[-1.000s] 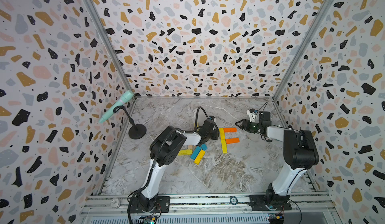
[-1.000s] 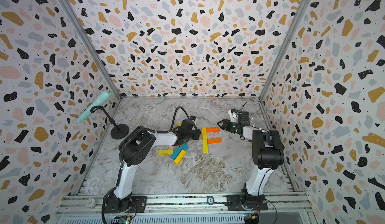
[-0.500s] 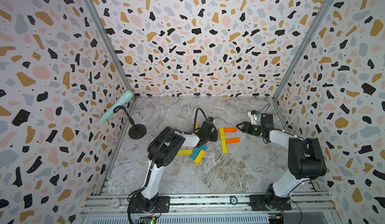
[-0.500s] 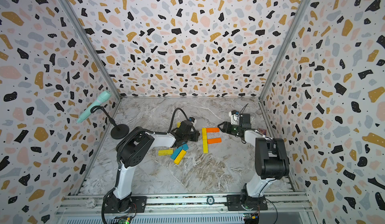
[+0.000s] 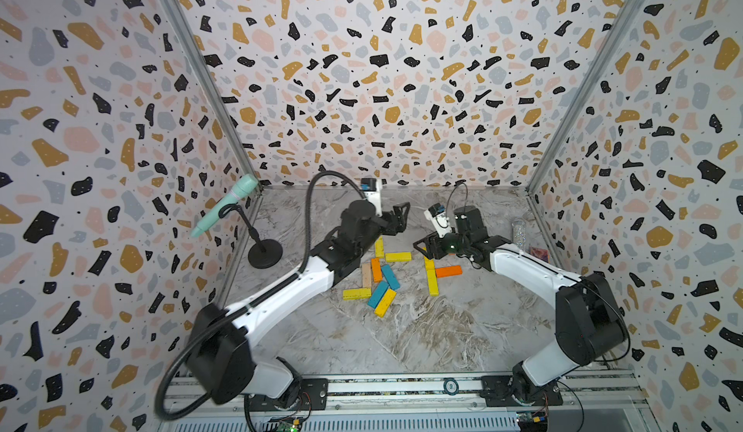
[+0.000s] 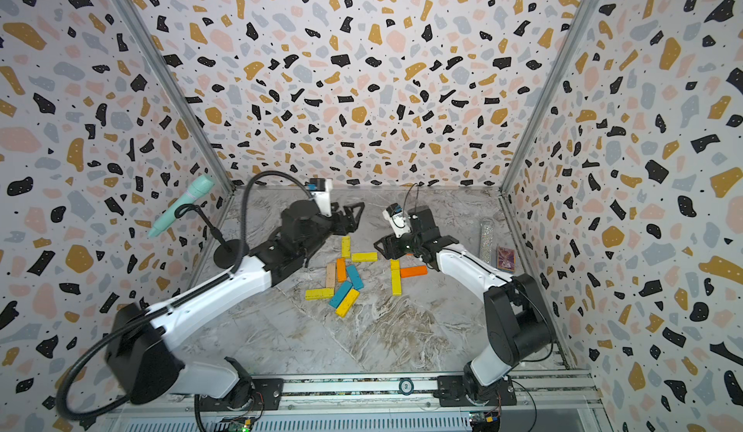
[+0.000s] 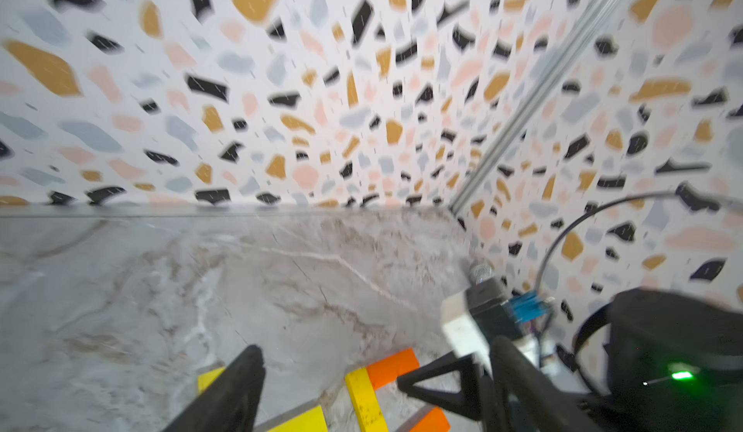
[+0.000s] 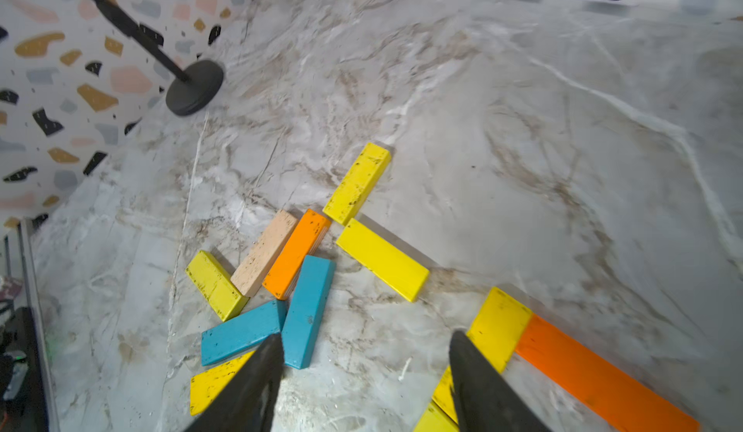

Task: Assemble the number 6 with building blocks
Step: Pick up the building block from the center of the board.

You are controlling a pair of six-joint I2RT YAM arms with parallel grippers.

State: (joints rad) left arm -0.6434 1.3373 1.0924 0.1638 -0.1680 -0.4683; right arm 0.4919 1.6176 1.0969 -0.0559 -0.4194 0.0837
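Speckled walls (image 5: 382,68) stand on three sides of me, dotted black, tan, pink and grey. Under them lies the grey marble counter (image 5: 402,337).

My left arm (image 5: 281,293) reaches in from the near edge. My left jaws are up off the counter, past the far end of the loose pile. They are wide apart with nothing in them. My right arm (image 5: 530,269) reaches in from the other side. My right jaws are apart too and hold nothing. They hang just over the far end of the yellow line.

A mint green microphone (image 5: 225,204) sits tilted on a black stand (image 5: 264,253) by the left wall.

The building blocks (image 5: 378,294) lie flat in the middle of the counter, in two groups. The loose pile has four yellow planks, two teal ones, one orange plank (image 5: 376,269) and one pale wood plank (image 5: 366,275), all close together.

Just to the right of the pile, the number 6 (image 5: 432,283) is only begun. Two yellow planks lie end to end in a line. A second orange plank (image 5: 448,271) sticks out to the right from the middle of the line, touching it. A third orange plank (image 7: 392,365) sits at the far end of the line.

A clear tube of glitter (image 5: 520,233) is near the right wall, and a small red card box (image 6: 504,257) is just beside it.
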